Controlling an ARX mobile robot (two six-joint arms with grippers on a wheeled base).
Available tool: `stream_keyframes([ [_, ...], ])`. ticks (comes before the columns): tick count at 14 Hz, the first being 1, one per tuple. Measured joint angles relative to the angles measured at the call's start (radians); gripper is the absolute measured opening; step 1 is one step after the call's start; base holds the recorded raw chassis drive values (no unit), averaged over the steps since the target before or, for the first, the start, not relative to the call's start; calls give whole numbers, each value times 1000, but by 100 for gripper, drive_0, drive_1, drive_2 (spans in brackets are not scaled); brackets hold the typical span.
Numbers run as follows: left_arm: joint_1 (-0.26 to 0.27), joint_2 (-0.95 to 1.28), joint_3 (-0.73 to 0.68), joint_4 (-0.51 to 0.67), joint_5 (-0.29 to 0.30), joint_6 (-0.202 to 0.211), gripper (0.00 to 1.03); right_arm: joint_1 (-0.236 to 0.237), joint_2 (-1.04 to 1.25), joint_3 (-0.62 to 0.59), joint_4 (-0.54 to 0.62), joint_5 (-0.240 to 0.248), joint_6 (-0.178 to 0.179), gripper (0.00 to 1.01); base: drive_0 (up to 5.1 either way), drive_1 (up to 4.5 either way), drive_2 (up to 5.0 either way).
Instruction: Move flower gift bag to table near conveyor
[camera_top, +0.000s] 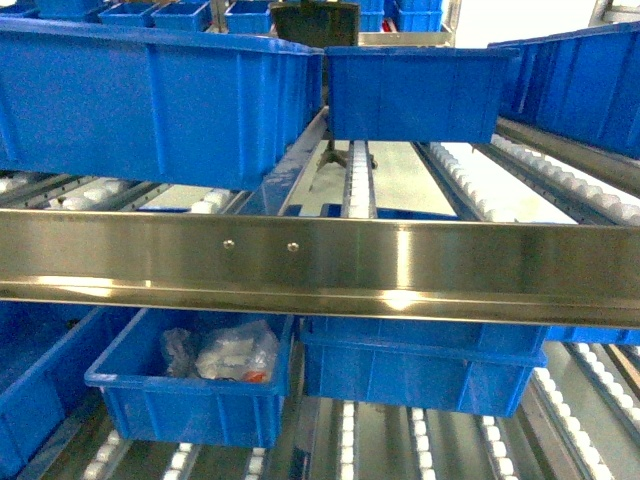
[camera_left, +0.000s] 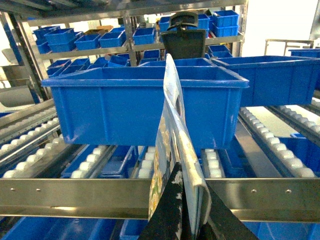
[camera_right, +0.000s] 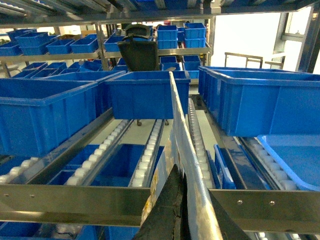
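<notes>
Gift bag (camera_left: 172, 165) (flat, edge-on) is pinched by left claw (camera_left: 182, 220) and another by right claw (camera_right: 182, 220), before conveyor (camera_left: 250, 197); swinging away, either might snag that steel rail.

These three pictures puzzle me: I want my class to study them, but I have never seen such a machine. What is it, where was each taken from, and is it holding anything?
This is a wheeled robot with two arms, each ending in a gripper. One picture comes from a camera on its body, looking forward at a steel rack, the conveyor, whose sloped rails carry rows of small white rollers. Blue bins sit on it; one lower bin holds plastic-wrapped items. The other two pictures come from cameras on the wrists. In each, the dark fingers at the bottom edge pinch a thin flat printed thing seen edge-on: the left gripper and the right gripper appear to each hold a flower gift bag. No table shows in any view.
</notes>
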Motion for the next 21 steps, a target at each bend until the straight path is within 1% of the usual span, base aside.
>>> stream_keyframes([
  [21, 0, 0, 0, 0, 0, 0, 2, 0, 0, 0, 3, 0, 0, 2, -476, 125, 360],
])
